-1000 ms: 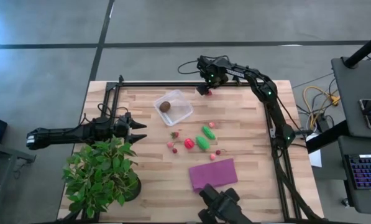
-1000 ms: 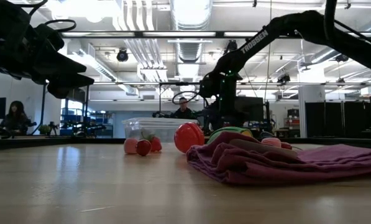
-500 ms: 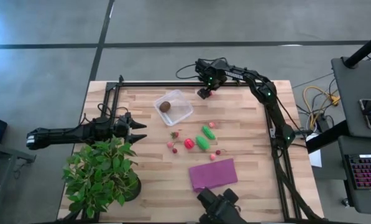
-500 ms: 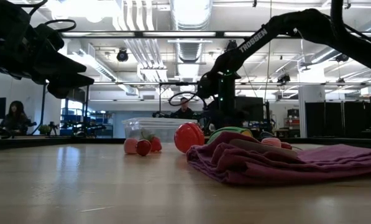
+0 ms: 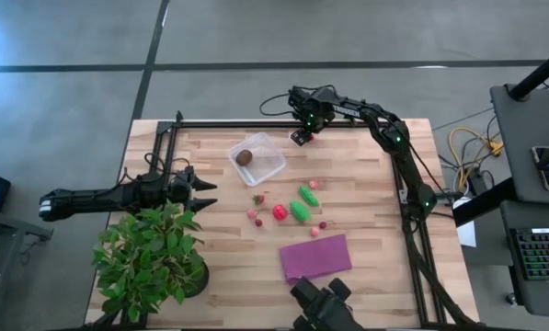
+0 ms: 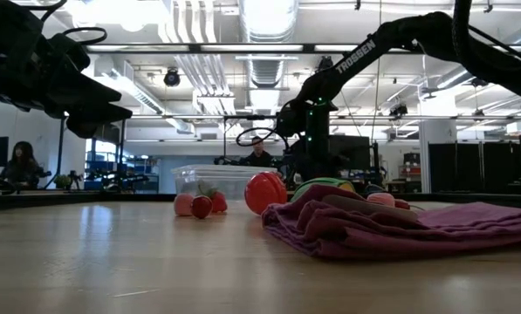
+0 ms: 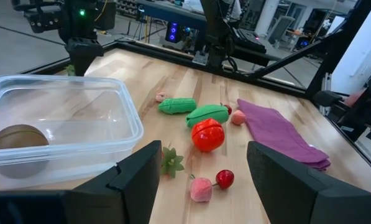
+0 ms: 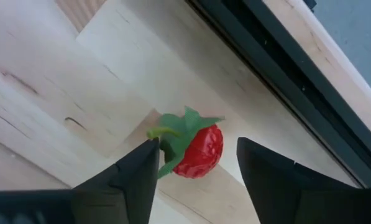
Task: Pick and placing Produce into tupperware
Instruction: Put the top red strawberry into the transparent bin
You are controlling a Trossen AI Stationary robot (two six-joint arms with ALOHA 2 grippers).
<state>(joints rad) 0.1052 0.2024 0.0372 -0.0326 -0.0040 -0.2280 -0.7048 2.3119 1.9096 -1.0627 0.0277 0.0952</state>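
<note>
My right claw hung over the far edge of the table, just beside the clear plastic container on its right. The fingers stood spread, and between them sat a small red strawberry with a green leafy cap, glossy and pebbled. From the wrist view I could not tell whether the pads touched it or whether it lay on the pale wood below, close to the black frame rail.

My left claw waited at the table's left side, above the leafy potted plant, its two dark, blocky fingers parted and holding nothing.

The container was square with rounded corners, thin-walled and see-through. One brown ball rested in it — smooth, with a faint seam.

The remaining produce lay loose on the plank top, well apart from the container:
- two green oblong pieces, lying side by side
- a red ridged tomato, just beside them
- a pink round piece touching a small red berry
- a green star-shaped leaf cap near the container's wall
- a small pink piece at the edge of the purple cloth

The cloth lay flat and soft, rumpled along one side.
</note>
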